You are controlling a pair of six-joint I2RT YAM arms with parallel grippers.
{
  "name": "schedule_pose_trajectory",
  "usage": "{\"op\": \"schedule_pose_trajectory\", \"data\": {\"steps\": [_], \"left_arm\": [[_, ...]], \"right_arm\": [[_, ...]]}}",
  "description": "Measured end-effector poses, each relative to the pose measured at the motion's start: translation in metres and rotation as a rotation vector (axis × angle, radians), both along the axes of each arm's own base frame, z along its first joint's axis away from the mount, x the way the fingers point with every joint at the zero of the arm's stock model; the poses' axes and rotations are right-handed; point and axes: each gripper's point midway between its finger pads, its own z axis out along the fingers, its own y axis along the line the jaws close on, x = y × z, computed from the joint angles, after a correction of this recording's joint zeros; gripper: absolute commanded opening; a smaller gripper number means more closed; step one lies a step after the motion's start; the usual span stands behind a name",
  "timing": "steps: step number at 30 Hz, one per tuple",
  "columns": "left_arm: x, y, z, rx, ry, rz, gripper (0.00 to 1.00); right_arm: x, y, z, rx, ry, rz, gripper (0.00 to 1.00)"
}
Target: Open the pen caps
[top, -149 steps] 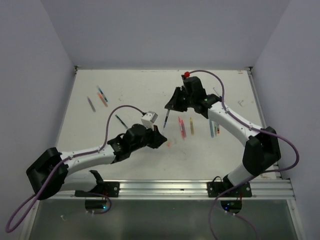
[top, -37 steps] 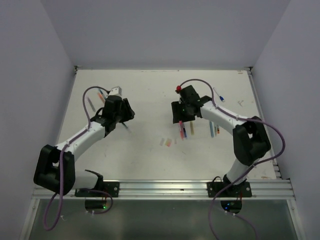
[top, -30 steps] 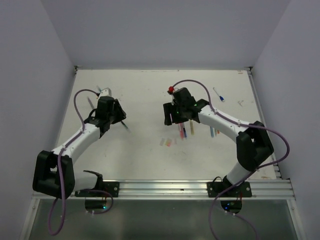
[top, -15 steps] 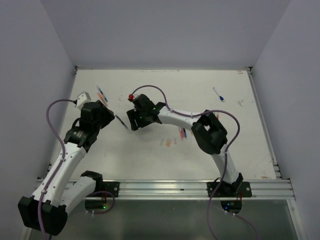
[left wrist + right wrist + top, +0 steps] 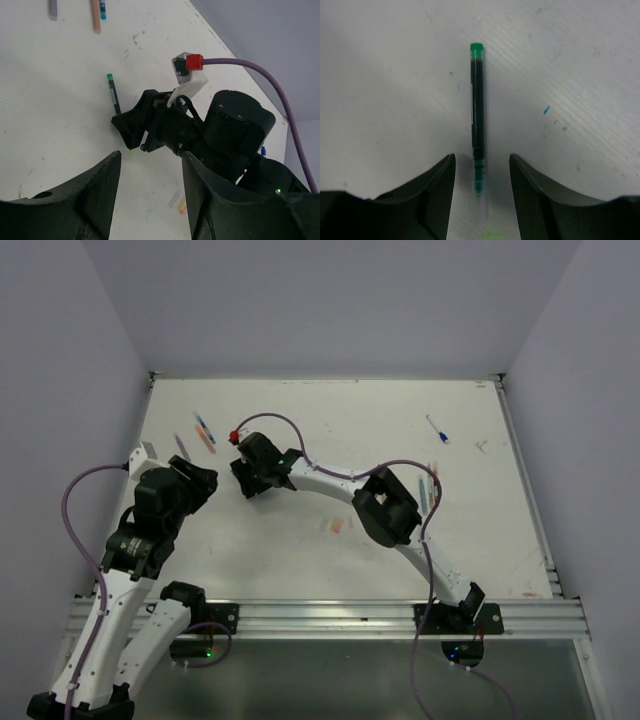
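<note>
My right gripper (image 5: 481,162) straddles the green pen (image 5: 477,110), fingers apart, not touching; my left gripper (image 5: 151,160) gapes, holding nothing.

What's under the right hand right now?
Under the right hand a green pen lies flat on the table, lengthwise between the open fingers, not gripped. Its near end, seemingly a clear cap, sits in the gap. In the top view the hand covers it.

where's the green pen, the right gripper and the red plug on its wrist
green pen (image 5: 477,115), right wrist view, middle of its dark barrel
right gripper (image 5: 481,159), right wrist view, gap between its fingertips
red plug (image 5: 194,62), left wrist view, its front face
</note>
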Motion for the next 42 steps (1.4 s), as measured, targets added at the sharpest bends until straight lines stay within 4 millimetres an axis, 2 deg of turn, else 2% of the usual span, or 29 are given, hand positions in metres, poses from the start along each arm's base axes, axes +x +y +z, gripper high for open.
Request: {"op": "schedule_pose_trajectory", "data": {"steps": [3,6,9,11,15,21,24,27,30,33,35,38,42], "left_arm": [[-0.005,0.005,0.001,-0.002,0.007,0.028,0.57],[-0.011,0.011,-0.002,-0.002,0.026,0.065,0.57],[-0.017,0.015,0.001,-0.014,0.012,0.083,0.57],[-0.02,0.016,0.006,-0.025,-0.01,0.091,0.57],[-0.021,0.017,0.005,-0.026,-0.007,0.097,0.57],[-0.018,0.014,0.001,-0.022,0.012,0.081,0.56],[-0.012,0.005,0.004,-0.021,-0.018,0.022,0.56],[-0.005,-0.013,-0.004,-0.02,-0.039,-0.086,0.57],[0.003,-0.037,-0.025,-0.035,-0.029,-0.223,0.57],[0.008,-0.062,-0.05,-0.071,-0.01,-0.353,0.57],[0.009,-0.078,-0.066,-0.113,-0.009,-0.438,0.57],[0.005,-0.099,-0.079,-0.179,-0.034,-0.551,0.56],[0.005,-0.123,-0.078,-0.246,-0.083,-0.664,0.56]], "right_arm": [[0.007,0.01,0.001,-0.005,-0.032,0.0,0.42],[0.009,0.018,0.001,-0.014,-0.062,0.001,0.38],[0.006,0.018,-0.006,-0.057,-0.089,-0.004,0.24],[0.004,0.017,-0.007,-0.08,-0.105,-0.012,0.21],[0.003,0.013,-0.008,-0.114,-0.123,-0.032,0.0],[0.001,0.008,-0.009,-0.11,-0.128,-0.056,0.0],[-0.003,-0.003,-0.009,-0.084,-0.089,-0.072,0.0],[-0.01,-0.028,-0.009,-0.023,0.001,-0.101,0.0],[-0.014,-0.075,-0.007,0.053,0.109,-0.175,0.0],[-0.005,-0.117,0.006,0.131,0.155,-0.27,0.0],[-0.003,-0.133,0.025,0.192,0.15,-0.309,0.0],[-0.009,-0.137,0.063,0.29,0.116,-0.311,0.0],[-0.024,-0.129,0.122,0.459,0.055,-0.277,0.0]]}}
